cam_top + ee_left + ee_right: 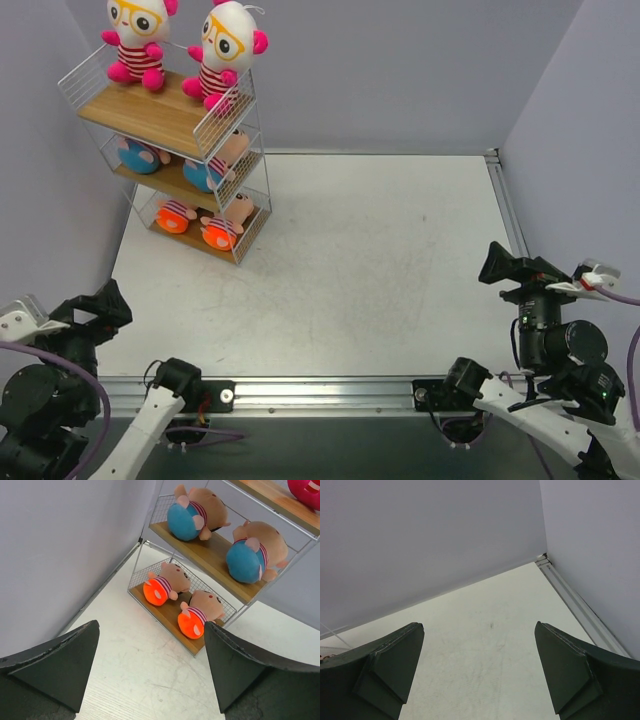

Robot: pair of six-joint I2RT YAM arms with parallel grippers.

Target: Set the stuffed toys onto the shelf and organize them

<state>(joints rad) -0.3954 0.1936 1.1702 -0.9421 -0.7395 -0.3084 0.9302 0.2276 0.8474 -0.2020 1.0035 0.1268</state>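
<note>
From the top camera: shows the shelf (140, 112) standing in the far left corner of the counter (360, 270), close by the left wall (40, 180). Holds all six stuffed toys, two to a tier. Seats the white-headed toys (137, 40) upright side by side on the top board, yellow glasses facing out. Lays the blue-bottomed toys (140, 155) on the middle board and the orange-bottomed toys (177, 215) on the lowest, each pair side by side. Places the left claw (110, 300) low at the near left edge and the right claw (495, 265) at the near right edge, both well apart from the shelf. From the left wrist: looks between two dark fingers (60, 665) of the left claw (150, 645), spread wide with nothing between them but bare counter (145, 680). Catches the shelf (210, 555) ahead, with the blue-bottomed toys (192, 512) lying rumps outward on the middle board, the orange-bottomed toys (165, 582) likewise below, and a pink scrap of a toy at the top right corner. From the right wrist: shows the right claw (479, 645) just as wide apart, gripping nothing. Takes in pale counter (490, 630), grey wall (420, 530), a metal rail (580, 610) along the right edge and a bit of the wire shelf at the left edge.
</note>
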